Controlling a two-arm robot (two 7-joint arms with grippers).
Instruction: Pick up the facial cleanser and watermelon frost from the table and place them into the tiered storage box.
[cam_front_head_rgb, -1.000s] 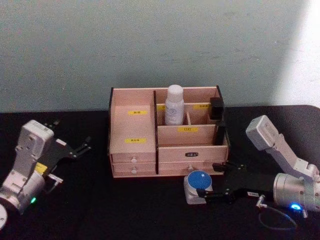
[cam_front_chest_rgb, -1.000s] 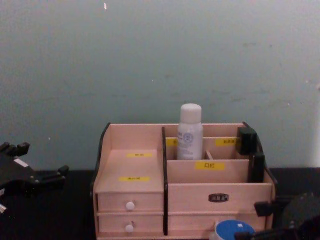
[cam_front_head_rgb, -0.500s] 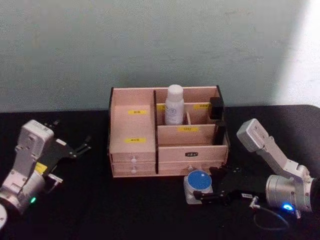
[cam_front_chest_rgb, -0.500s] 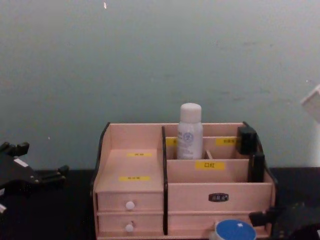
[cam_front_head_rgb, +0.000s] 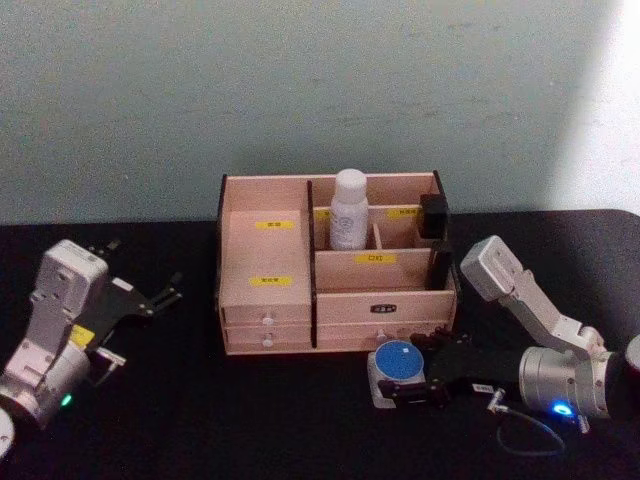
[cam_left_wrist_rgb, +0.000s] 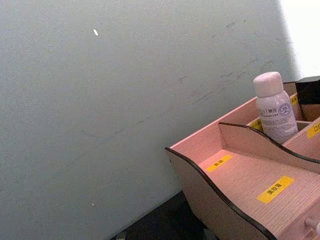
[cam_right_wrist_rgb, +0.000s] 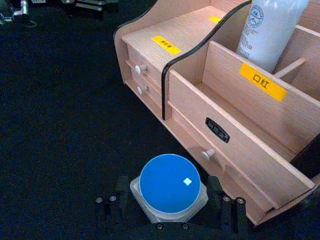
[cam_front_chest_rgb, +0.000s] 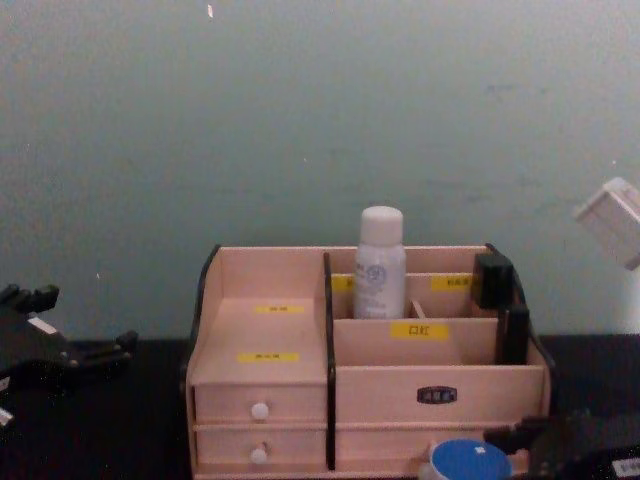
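Straddling blue-lidded jar, right gripper fingers apart — left gripper parked, fingers apart.

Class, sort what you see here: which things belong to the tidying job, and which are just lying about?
Job: storage box; white bottle standing in it; blue-lidded jar on the table, right gripper around it.
Lying about: black items in the box; left gripper, parked at left.
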